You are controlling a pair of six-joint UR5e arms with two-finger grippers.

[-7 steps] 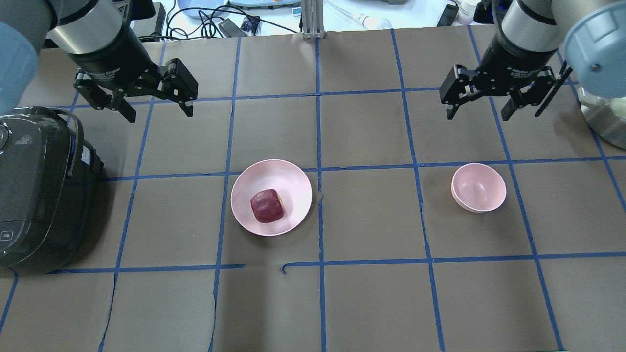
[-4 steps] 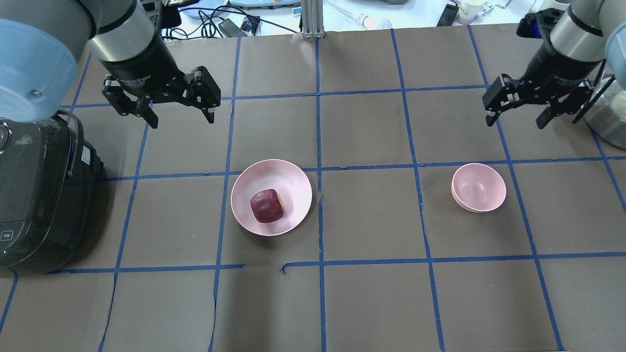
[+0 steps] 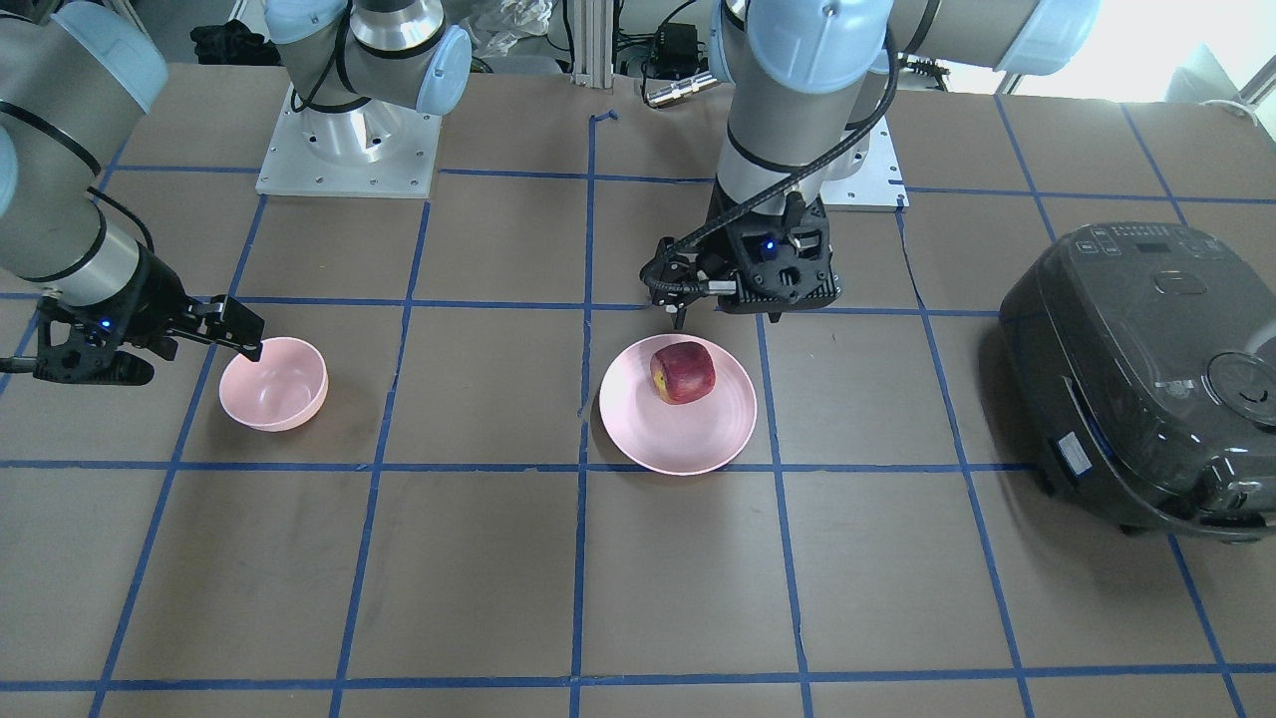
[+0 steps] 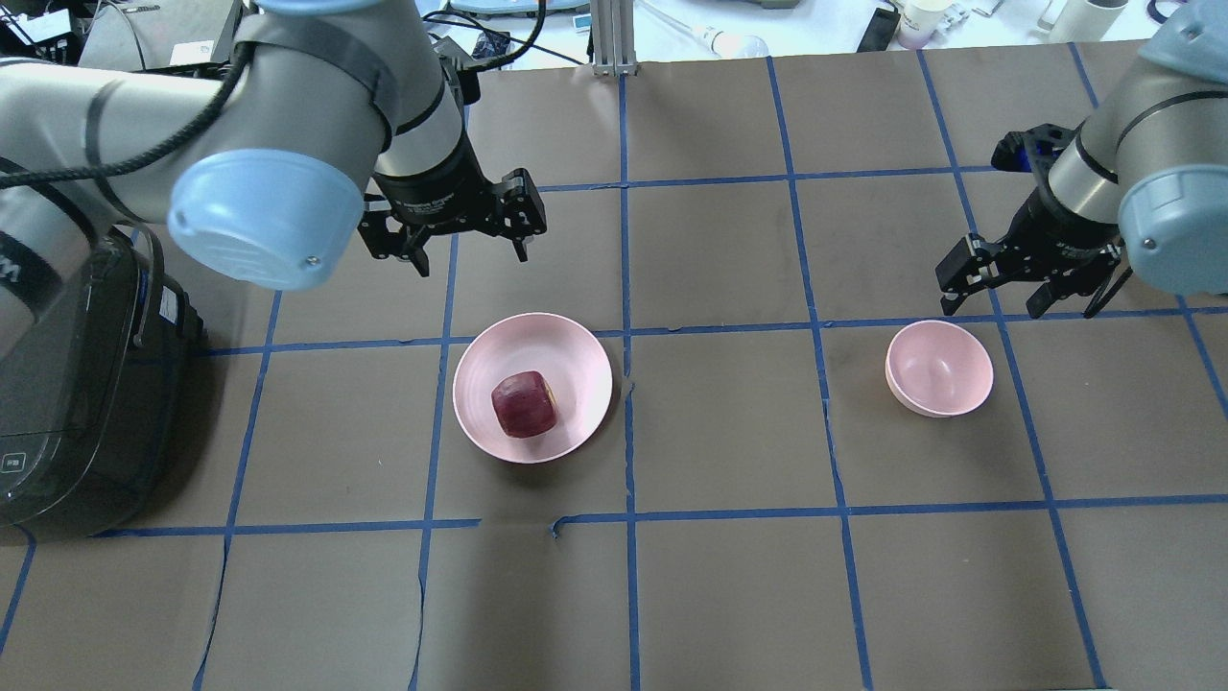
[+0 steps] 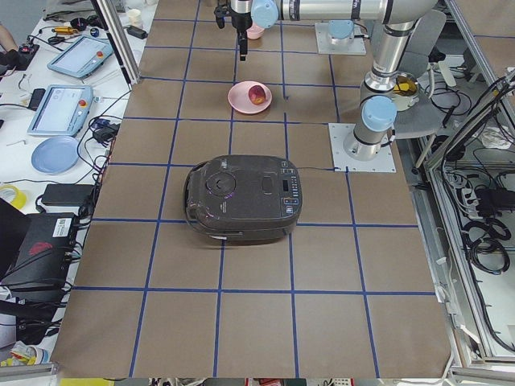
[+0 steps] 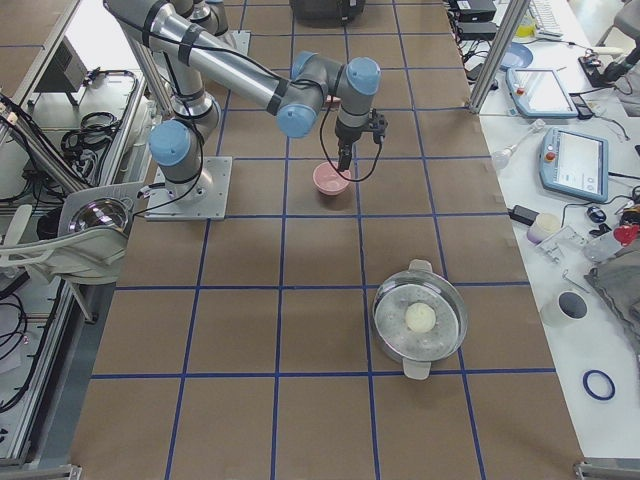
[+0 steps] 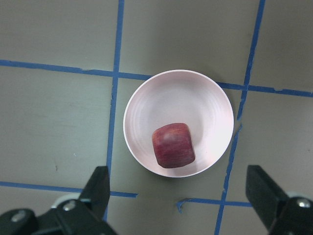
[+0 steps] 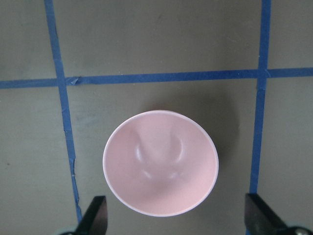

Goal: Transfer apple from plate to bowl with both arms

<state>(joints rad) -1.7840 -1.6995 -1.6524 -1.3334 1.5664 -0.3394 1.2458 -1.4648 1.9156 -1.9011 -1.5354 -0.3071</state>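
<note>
Apple (image 4: 524,404) was found on plate (image 4: 576,350), left arm nearer.
Left pincer (image 4: 472,259) was held wide open, roughly above plate, w/ apple seen centred btwn its fingers (image 7: 100,188) in wrist view; apple was blocky, no long axis shown. Right pincer (image 4: 991,309) was spread wide over empty bowl (image 4: 938,368), well apart on counter (image 4: 729,432).

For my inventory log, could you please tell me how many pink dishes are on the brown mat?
2. The plate, holding the apple, lies left of centre in the overhead view; the empty bowl stands apart on the robot's right side. None appears hidden.
</note>
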